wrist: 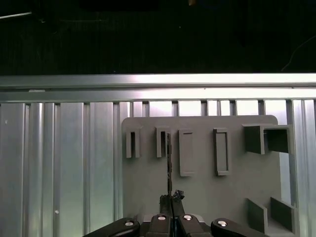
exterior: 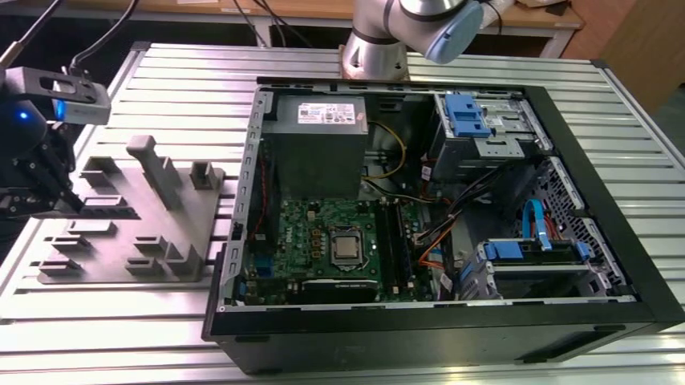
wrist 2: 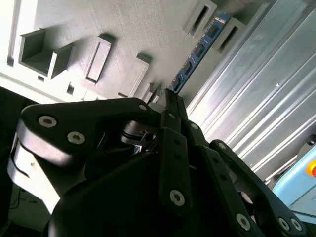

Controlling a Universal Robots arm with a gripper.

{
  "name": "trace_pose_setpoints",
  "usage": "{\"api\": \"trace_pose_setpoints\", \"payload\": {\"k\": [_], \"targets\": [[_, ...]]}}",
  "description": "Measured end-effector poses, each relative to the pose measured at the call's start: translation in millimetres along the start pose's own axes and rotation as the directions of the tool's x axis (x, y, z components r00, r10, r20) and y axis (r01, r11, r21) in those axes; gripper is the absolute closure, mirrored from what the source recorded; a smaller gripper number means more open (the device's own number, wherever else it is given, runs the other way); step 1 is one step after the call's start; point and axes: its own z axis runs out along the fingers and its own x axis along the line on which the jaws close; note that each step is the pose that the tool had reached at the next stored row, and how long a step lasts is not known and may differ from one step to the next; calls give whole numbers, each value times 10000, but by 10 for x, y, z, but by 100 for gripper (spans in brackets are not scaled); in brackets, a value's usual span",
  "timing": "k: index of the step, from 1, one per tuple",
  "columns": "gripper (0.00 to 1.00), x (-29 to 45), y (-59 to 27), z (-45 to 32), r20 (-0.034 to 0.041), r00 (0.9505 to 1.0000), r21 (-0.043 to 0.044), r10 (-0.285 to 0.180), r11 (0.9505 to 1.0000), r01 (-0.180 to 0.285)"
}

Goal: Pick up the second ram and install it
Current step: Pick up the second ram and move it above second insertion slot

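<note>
Near the worktop's (exterior: 192, 72) edge on the exterior view's left, one grey fixture (exterior: 128, 233) was seen, with the gripper (exterior: 54, 200) held low over it. One second ram (wrist 2: 197, 49), a thin blue strip with a row of black chips, was held in the air over the fixture, its near end pinched between the jaws. One open computer case (exterior: 428, 200) was set rightward.

Exterior view: high, above PC case (exterior: 428, 341); both wrist views: close on fixture (wrist: 212, 197) (wrist 2: 74, 19).
</note>
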Motion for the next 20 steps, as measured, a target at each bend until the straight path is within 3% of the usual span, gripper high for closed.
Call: {"api": "trace_pose_setpoints", "payload": {"k": [20], "targets": [[92,-11,17,-394,11,10000,0,0,10000,0]]}}
